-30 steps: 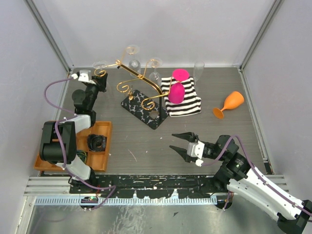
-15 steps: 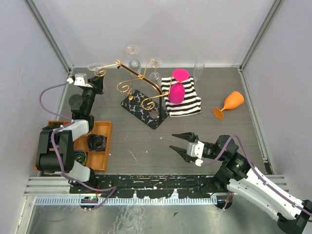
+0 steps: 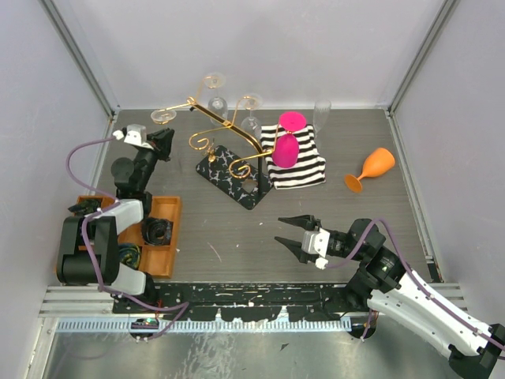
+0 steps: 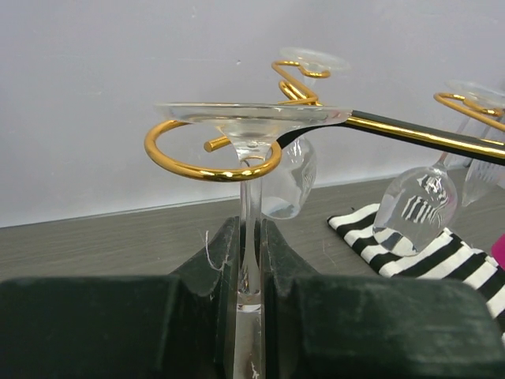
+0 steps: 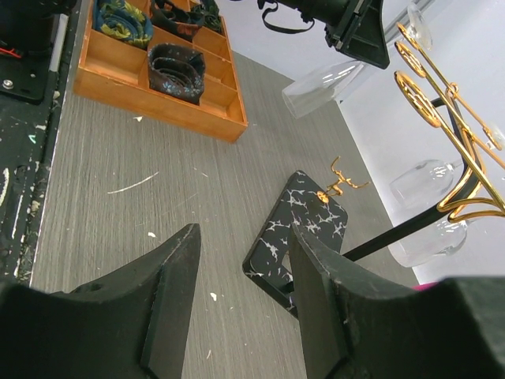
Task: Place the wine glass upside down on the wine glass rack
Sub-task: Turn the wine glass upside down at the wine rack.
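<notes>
In the left wrist view a clear wine glass [image 4: 251, 229] hangs upside down, its stem pinched between my left gripper's [image 4: 251, 237] fingers. The stem runs up through the gold end loop [image 4: 207, 160] of the wine glass rack [image 3: 222, 130]. The flat foot [image 4: 252, 115] lies right over that loop. From above, my left gripper [image 3: 162, 143] is at the rack's left hook, with the foot [image 3: 163, 116] showing there. Its bowl [image 5: 322, 80] shows in the right wrist view. My right gripper [image 3: 286, 230] hovers open and holds nothing near the table's front, its fingers [image 5: 175, 272] apart.
Two more clear glasses [image 3: 219, 103] hang on the rack above its black marbled base [image 3: 233, 175]. A pink glass [image 3: 286, 150] hangs on the rack above a striped cloth [image 3: 308, 170], and an orange glass [image 3: 371, 168] lies at the right. A wooden tray [image 3: 167, 213] sits by the left arm.
My left gripper with the glass swung slightly left, then back right and nearer, bringing the foot onto the rack's left loop. The right arm has not moved.
</notes>
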